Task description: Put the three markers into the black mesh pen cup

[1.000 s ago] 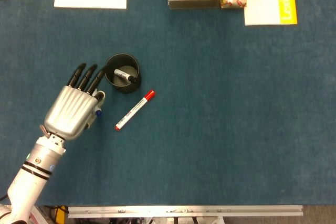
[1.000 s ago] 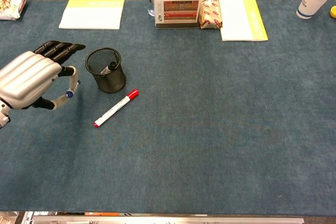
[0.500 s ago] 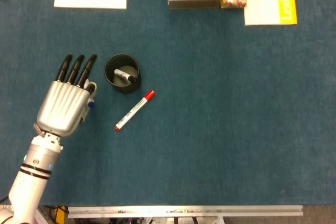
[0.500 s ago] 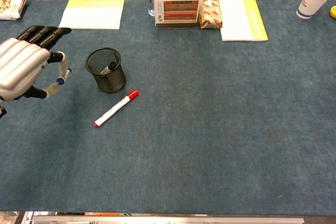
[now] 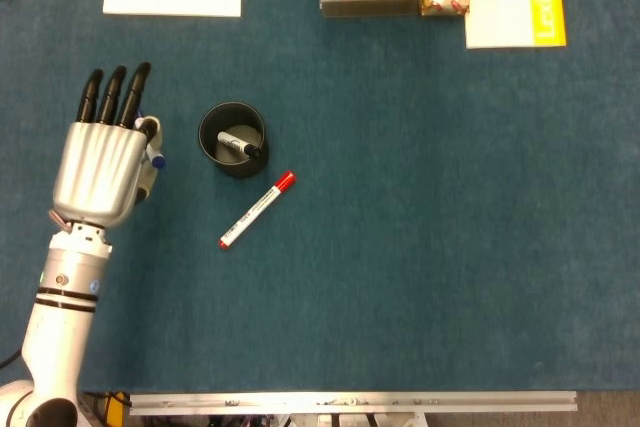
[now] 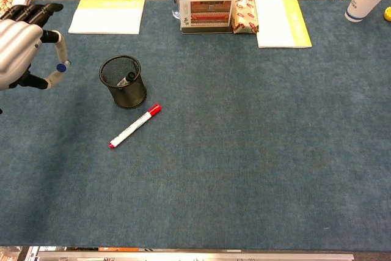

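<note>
One black-capped marker (image 5: 238,144) is lying inside the black mesh pen cup (image 6: 124,82); the red-capped marker (image 6: 134,126) is resting just beside it, while the left hand (image 5: 100,169) is pinching a blue-capped marker (image 6: 58,65).

Black mesh pen cup (image 6: 124,81) upright on blue table, black-capped marker (image 5: 238,144) leaning inside. Red-capped white marker (image 6: 134,126) flat on table just beside cup, diagonal. Blue-capped marker (image 6: 58,69) held in left hand (image 5: 98,169), apart from cup.
</note>
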Robot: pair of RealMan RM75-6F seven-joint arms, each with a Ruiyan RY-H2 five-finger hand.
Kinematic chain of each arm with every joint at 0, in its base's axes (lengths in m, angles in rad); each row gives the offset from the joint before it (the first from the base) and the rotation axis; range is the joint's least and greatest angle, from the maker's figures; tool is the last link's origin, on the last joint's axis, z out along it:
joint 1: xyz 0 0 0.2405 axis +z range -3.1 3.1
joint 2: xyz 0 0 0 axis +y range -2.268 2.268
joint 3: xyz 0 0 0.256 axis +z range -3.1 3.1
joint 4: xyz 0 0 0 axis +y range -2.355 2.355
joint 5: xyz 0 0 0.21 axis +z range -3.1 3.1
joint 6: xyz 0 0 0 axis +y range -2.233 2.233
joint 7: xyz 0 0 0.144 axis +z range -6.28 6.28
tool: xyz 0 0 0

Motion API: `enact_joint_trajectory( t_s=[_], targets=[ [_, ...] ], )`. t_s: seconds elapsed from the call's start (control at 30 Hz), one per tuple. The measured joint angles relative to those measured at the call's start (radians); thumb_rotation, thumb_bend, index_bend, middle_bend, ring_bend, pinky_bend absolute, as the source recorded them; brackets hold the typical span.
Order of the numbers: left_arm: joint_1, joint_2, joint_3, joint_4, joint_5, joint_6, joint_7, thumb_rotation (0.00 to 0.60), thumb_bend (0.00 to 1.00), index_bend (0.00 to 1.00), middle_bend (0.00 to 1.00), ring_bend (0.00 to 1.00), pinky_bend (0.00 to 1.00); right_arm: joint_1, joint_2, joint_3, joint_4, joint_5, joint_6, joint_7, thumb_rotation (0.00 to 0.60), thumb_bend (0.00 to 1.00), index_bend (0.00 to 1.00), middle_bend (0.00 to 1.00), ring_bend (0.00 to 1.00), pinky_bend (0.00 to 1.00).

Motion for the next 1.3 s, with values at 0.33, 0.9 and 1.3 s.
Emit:
enact_joint_trajectory(
  t_s=[0.33,0.9,1.3],
  targets=[
    [-0.016,-0.016,-0.043,-0.039,-0.032,0.048,-0.009,0.6,0.31,0.58,0.0,0.0,0.07,0.003,-0.004,0.0,0.006,0.007,-0.009,-0.002,0.6,0.0,0.1,0.2,0.11,0.41],
    [-0.046,-0.04,-0.138,-0.094,-0.171,0.098,-0.07,0.6,0.31,0.59,0.01,0.0,0.07,0.005,-0.006,0.001,0.01,0.016,-0.017,-0.004,0.6,0.0,0.1,0.2,0.11,0.41],
    [-0.076,-0.037,-0.192,-0.16,-0.317,0.129,-0.042,0.6,0.31,0.6,0.02,0.0,0.07,0.006,-0.013,0.004,0.014,0.0,-0.002,0.011,0.6,0.0,0.1,0.2,0.11,0.41]
  ],
)
